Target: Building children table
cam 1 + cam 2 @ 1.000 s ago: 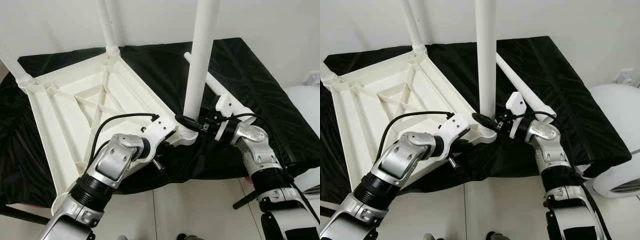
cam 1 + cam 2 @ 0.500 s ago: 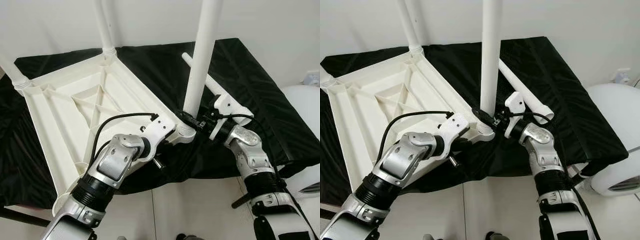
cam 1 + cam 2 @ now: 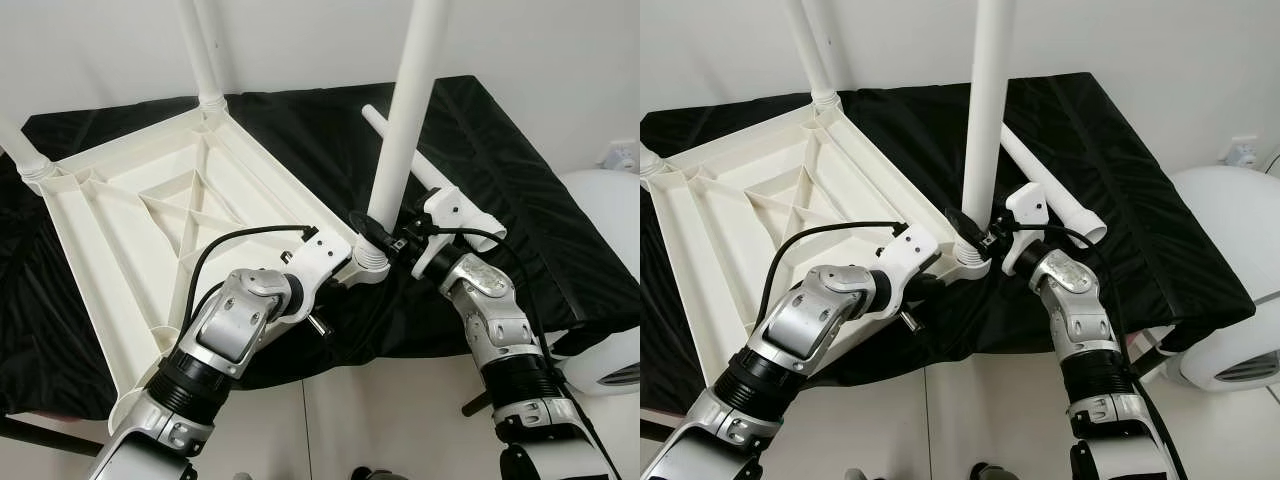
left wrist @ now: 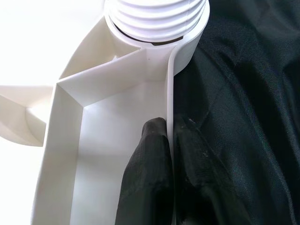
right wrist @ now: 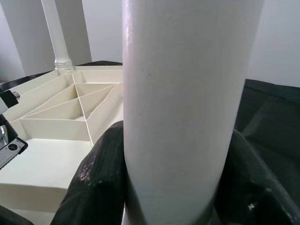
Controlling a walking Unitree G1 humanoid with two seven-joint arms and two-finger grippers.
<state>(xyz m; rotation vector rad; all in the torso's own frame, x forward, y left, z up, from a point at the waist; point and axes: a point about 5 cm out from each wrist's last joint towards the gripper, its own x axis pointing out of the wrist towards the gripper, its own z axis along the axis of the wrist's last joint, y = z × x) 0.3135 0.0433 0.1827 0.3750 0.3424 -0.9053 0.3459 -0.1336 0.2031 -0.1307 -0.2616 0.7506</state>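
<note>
White plastic tube leg [image 3: 400,130] clamped in right gripper [image 3: 985,238] fingers; left gripper [image 4: 169,154] fingers pinch upturned ribbed white plastic tabletop [image 3: 150,230] rim. We should twist squarely.

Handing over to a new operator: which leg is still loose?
Find the upturned white table top on the black cloth. Just beyond its near right corner, one white leg lies flat on the cloth. The other legs stand upright in corner sockets.
</note>
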